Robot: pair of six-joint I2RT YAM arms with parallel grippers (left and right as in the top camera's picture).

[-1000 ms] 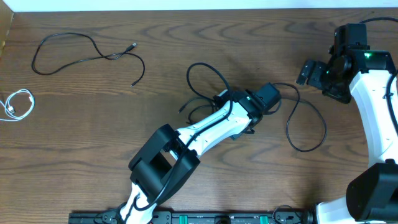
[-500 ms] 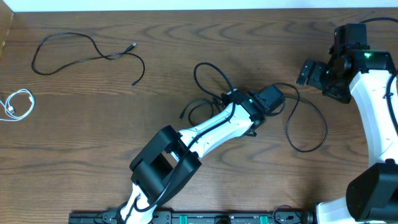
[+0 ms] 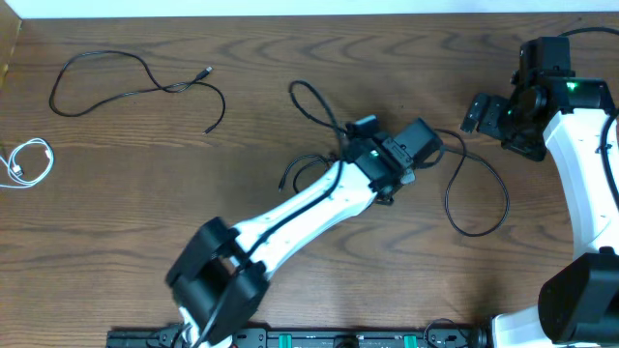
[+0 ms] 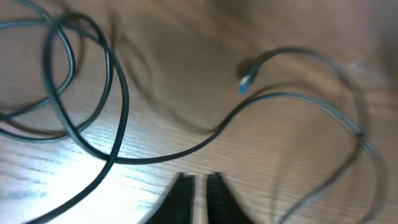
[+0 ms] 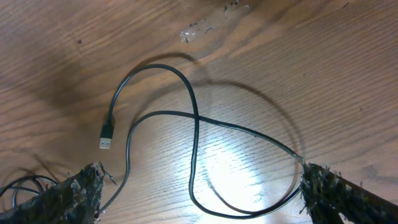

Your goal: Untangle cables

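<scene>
— Where is the left gripper [image 4: 198, 185] from where you stand?

— Out over the middle of the table [image 3: 290, 48], low above a black cord [image 5: 197, 118]. Its fingers [image 4: 181, 194] are drawn close, with just a thin sliver of light between them. I see no cord pinched there (only the tips show, mind). One strand sweeps across just ahead of the tips, and beyond it, off to one side, the cord doubles into overlapping loops.

— And the right gripper [image 5: 202, 180]?

— Spread wide, nothing in it. It hangs apart from the left one, above another stretch of what looks like the same cord. Below and ahead of it the cord makes a big loop that crosses over itself, lying in the span between the two fingers [image 5: 81, 190]. A plug [image 5: 107, 138] rests flat on the wood nearer one finger, its metal end pointing back toward the gripper.

— The rest of the cables?

— Both well away from either gripper, out past the left one on the side away from the right. A second black cord [image 3: 164, 88] lies strung out in a loose curve by itself. A white cord [image 3: 19, 170] sits in a small coil farther off, near the table edge. They don't touch each other or the cord under the grippers.
</scene>
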